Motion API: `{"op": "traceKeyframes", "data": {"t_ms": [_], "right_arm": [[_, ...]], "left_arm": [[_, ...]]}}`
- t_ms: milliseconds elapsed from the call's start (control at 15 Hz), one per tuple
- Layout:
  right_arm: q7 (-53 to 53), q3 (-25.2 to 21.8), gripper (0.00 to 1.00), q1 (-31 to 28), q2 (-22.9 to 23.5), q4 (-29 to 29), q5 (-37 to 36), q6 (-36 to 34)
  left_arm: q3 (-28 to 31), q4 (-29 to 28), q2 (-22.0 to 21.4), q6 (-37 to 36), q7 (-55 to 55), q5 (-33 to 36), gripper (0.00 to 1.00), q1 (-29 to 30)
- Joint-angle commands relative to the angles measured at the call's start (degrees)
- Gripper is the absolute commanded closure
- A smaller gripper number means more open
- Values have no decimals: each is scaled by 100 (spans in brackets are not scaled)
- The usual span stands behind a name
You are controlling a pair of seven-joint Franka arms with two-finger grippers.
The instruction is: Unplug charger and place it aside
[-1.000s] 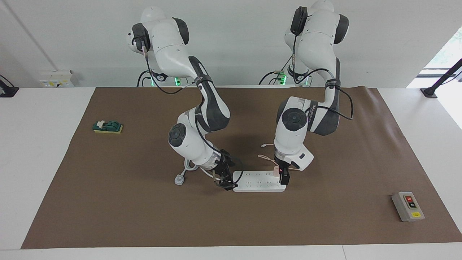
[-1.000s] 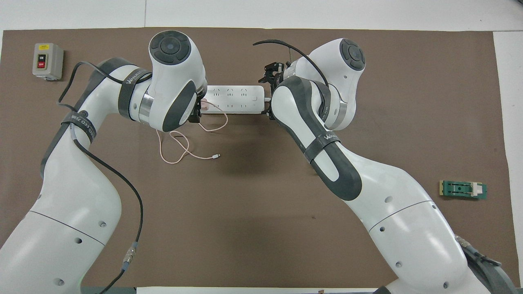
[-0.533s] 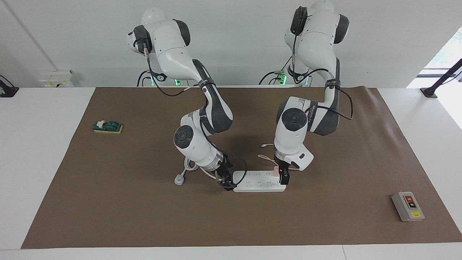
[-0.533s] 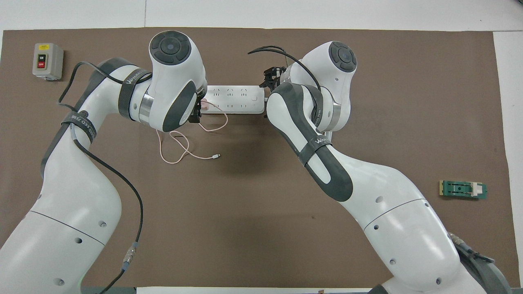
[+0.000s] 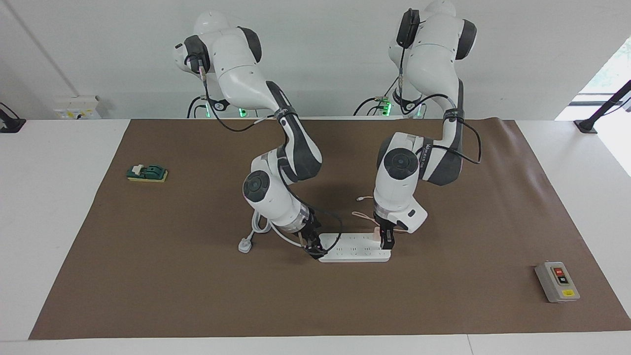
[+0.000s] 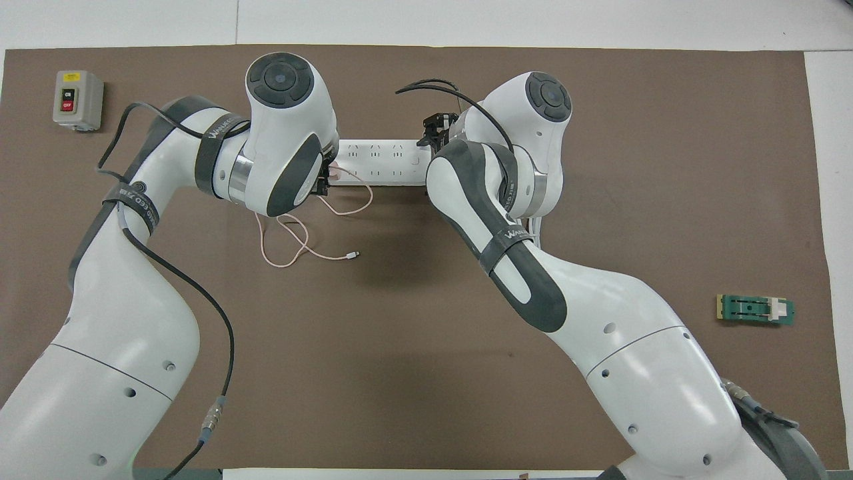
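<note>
Left claw is closing on the charger; right claw is pressing the strip, grip unclear. Pulling straight up works best.

On the brown-covered bench a white power strip lies near twelve o'clock from centre. The left hand sits at its nine o'clock end, over the pink charger, whose thin cable loops toward six o'clock. The right hand is at the strip's three o'clock end. A grey switch box sits at ten o'clock, a green block at four o'clock.
</note>
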Motion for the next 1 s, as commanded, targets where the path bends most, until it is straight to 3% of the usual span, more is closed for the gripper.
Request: {"op": "traceKeyframes", "data": {"t_ms": [0,400,933], "right_arm": [[-97,23,0,-20,176,199,-66,127],[-106,23,0,-11,246,225,-66,294],[-88,32,0,-178,554,788,-22,197]], "left_arm": [[55,-188,-139,92,-28,107,94,-68],[55,-188,-103,119,-19,98,91,-68],[64,-188,-77,136,-10,107,86,-59]]}}
